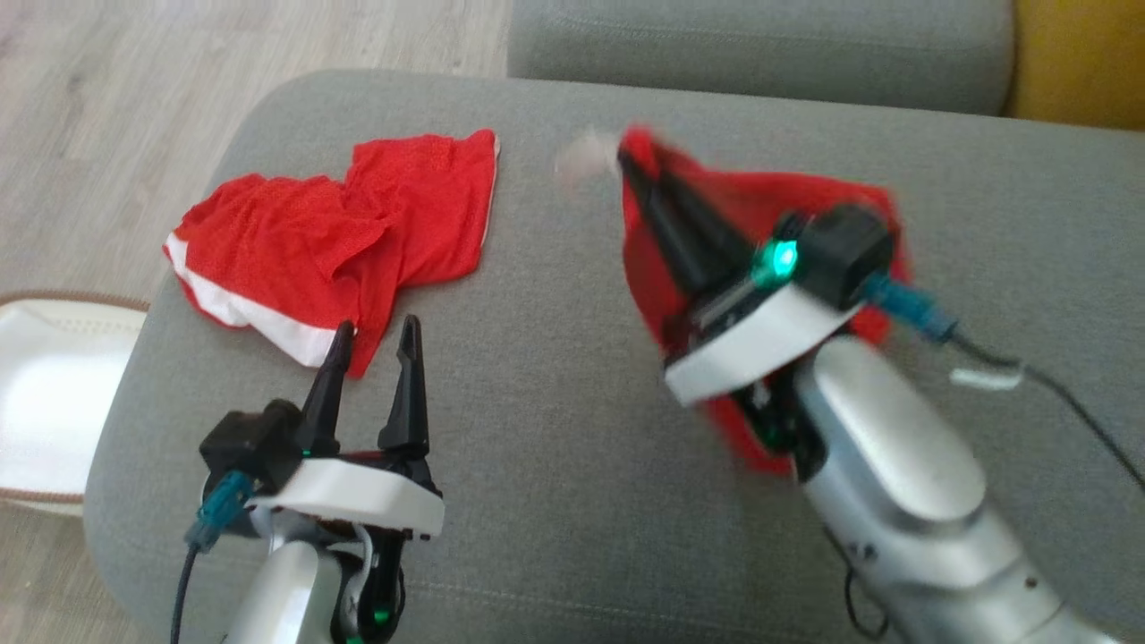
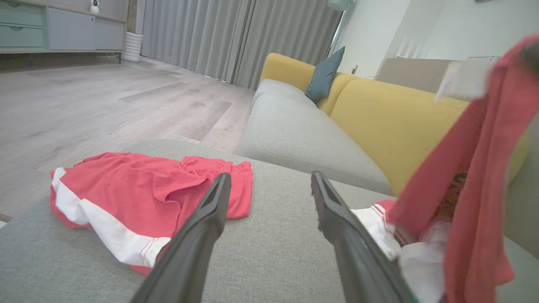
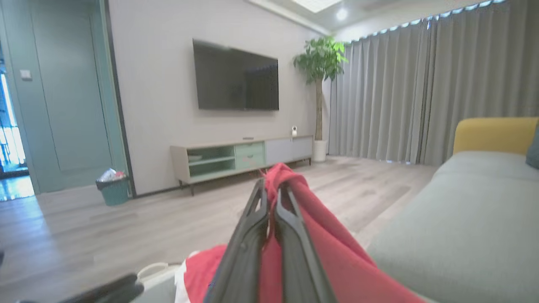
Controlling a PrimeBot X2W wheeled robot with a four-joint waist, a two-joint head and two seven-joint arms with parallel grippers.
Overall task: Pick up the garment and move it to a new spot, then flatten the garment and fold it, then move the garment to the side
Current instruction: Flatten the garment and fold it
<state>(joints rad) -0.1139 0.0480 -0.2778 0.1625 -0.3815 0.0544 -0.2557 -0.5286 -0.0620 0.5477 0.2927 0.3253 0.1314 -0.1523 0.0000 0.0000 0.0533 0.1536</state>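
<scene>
Garment (image 1: pixel 787 192): red, pinched in right gripper (image 1: pixel 631 165), jaws closed tight on a fold near one edge. Held up over the right half of grey cushion (image 1: pixel 555 402), with the rest draped down across the wrist; lower end near or on the cushion, cannot tell which. Blurred in head view. Judged gripped by an edge so the cloth hangs free for carrying to a new spot.

Left gripper (image 1: pixel 377 329): jaws wide apart, empty, low over the cushion, tips just beside the white-striped hem of red shorts (image 1: pixel 340 224), which lie crumpled at the left. Judged waiting to take a second corner for flattening.

Surface: broad woven cushion, flat, soft, room enough between the two red items. Room: pale wood floor (image 1: pixel 107 107), yellow-backed sofa (image 2: pixel 400 126), grey curtains (image 2: pixel 236 38), television (image 3: pixel 236 75), potted plant (image 3: pixel 320 59), small bin (image 3: pixel 111 189).
</scene>
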